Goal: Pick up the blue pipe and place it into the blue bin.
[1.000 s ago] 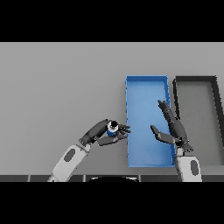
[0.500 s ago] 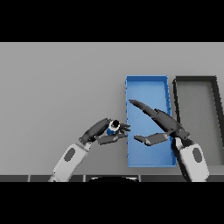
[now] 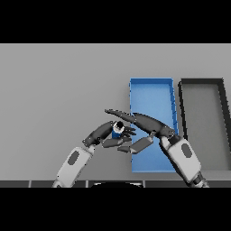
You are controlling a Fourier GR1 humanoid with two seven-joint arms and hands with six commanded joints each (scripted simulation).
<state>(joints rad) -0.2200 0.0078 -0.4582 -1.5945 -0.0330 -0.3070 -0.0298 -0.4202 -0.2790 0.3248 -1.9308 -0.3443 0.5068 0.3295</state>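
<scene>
While the left hand (image 3: 107,135) is cradling the short blue pipe (image 3: 117,131) in curled fingers just left of the long blue bin (image 3: 151,90), we are watching the right hand (image 3: 146,125), fingers straight, reaching across it; a bump is risking a drop onto the grey table (image 3: 58,90).

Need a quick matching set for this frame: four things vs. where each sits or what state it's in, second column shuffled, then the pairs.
Things:
1. blue pipe
2. blue bin
3. black bin
4. right hand

Places or states:
A. at the table's right side, rightmost of all
B. fingers straight, reaching left across the blue bin's left wall
C. held in the curled fingers of the left hand, left of the blue bin
D. on the table, directly left of the black bin

Pairs: 1-C, 2-D, 3-A, 4-B
</scene>
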